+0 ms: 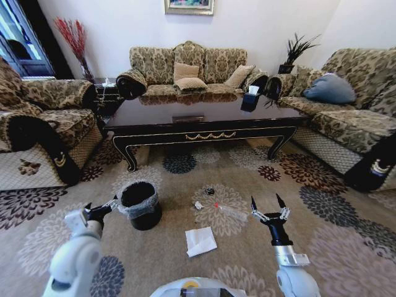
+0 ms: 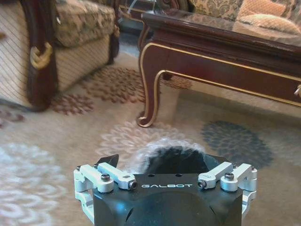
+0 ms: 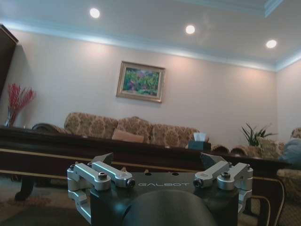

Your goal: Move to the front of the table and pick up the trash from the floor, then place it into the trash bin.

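We hold our right gripper (image 1: 267, 204) upright above the carpet, jaws spread wide and holding nothing, much higher than the clear plastic bottle (image 1: 230, 211). Our left gripper (image 1: 105, 206) reaches toward the trash bin (image 1: 140, 204), nearly touching its lined rim; its jaws stand wide open. The folded white paper (image 1: 200, 241) lies near the bin, the table (image 1: 204, 117) beyond it.

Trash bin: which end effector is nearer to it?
Left. The left end effector sits just beside the trash bin, fingers open toward its lined rim. The right end effector is across the carpet, past the bottle, open.
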`<state>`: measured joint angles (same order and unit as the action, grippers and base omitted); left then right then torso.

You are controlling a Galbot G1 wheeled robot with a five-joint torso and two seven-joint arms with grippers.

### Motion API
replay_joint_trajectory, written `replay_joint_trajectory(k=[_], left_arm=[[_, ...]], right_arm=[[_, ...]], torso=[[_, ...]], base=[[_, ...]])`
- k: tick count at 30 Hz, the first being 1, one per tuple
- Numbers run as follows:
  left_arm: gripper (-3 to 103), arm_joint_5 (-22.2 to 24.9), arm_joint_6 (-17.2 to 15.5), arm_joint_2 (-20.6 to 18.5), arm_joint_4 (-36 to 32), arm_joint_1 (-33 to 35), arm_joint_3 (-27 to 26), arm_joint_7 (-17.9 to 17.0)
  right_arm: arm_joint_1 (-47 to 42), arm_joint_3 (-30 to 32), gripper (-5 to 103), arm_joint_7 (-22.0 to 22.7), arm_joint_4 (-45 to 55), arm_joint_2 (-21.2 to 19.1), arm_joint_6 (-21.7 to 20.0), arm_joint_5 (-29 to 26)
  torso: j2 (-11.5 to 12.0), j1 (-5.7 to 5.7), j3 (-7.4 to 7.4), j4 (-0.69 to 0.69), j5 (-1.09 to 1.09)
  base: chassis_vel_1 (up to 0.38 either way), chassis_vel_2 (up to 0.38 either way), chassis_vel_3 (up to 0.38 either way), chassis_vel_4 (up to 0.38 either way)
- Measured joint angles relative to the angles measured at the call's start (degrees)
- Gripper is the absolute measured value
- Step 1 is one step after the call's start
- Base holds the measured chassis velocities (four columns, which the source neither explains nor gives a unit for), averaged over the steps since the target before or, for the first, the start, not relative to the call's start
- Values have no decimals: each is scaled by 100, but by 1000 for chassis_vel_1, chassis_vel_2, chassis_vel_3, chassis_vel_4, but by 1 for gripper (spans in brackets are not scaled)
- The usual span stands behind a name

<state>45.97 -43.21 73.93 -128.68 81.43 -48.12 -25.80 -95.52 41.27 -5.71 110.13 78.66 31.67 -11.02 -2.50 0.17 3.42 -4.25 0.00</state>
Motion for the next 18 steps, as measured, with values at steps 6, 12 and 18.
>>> replay_joint_trajectory(k=[6, 12, 18], left_arm=[[100, 6, 11, -10, 879, -430, 140, 126], [100, -89, 38, -21, 1384, -676, 202, 165], [100, -112, 69, -96, 2061, -1117, 267, 305]], right_arm=[[-27, -70, 100, 122, -94, 0, -112, 168], [-12, -152, 100, 134, -136, 21, -272, 215], [15, -183, 100, 165, -192, 52, -319, 311]], torso=[[0, 0, 0, 0, -2], [0, 0, 0, 1, 0], [0, 1, 0, 0, 1]], base=[[0, 0, 0, 0], [0, 0, 0, 0], [0, 0, 0, 0]])
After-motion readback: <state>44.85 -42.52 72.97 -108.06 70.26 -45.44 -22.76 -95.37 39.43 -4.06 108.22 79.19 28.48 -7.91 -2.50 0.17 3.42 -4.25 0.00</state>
